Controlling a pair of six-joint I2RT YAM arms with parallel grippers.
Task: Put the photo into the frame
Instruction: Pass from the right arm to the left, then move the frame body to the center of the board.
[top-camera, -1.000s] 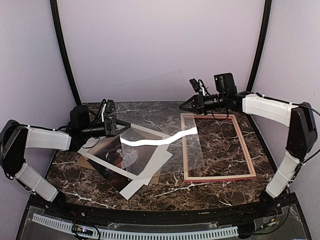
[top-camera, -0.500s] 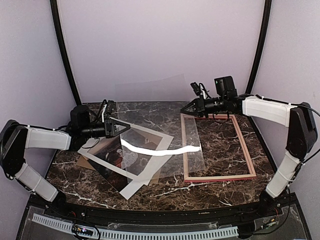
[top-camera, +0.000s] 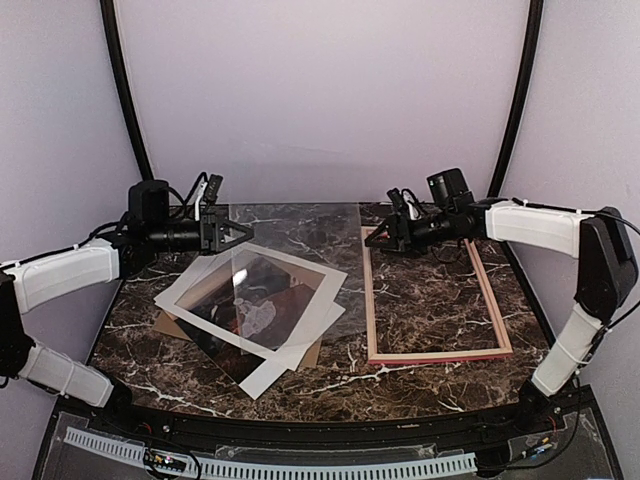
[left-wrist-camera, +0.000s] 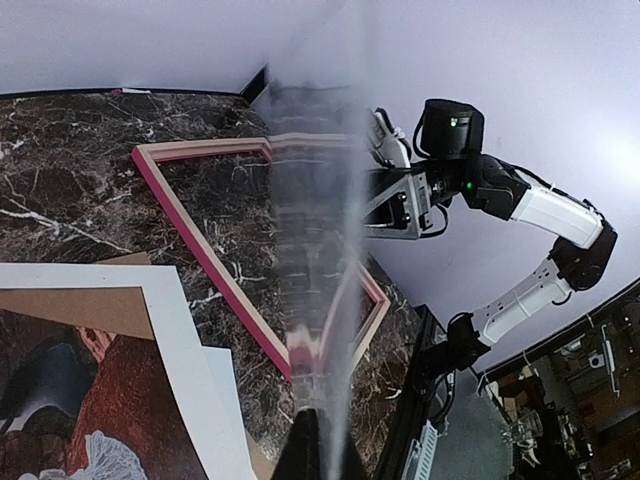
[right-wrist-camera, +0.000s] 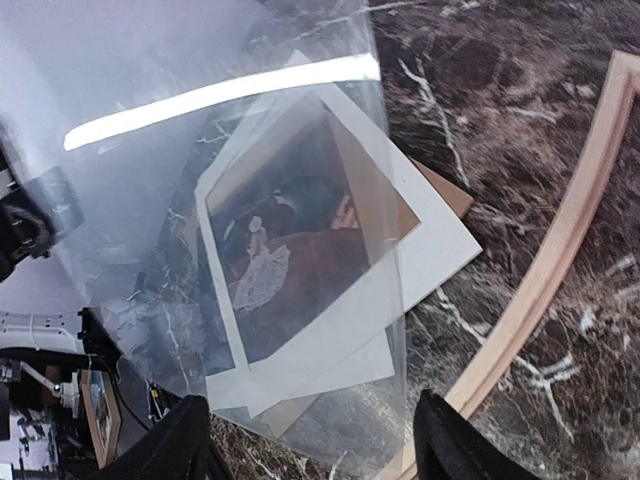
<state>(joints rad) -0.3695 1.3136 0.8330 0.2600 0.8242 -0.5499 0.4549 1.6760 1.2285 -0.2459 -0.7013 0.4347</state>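
Left claw (top-camera: 240, 233), upper left: clamped on the clear sheet (top-camera: 300, 235), which stands tilted above the table (top-camera: 420, 390). Right claw (top-camera: 378, 241), upper centre-right: fingers spread wide, gripping nothing. Whether the sheet's far corner brushes it we cannot tell.

The photo (top-camera: 268, 300) lies flat under the white mat (top-camera: 315, 278), left of centre, its long axis slanting. It sits below-right of the left claw, the nearer arm. The frame (top-camera: 440, 353) lies at right, apart from the photo, long axis top to bottom.
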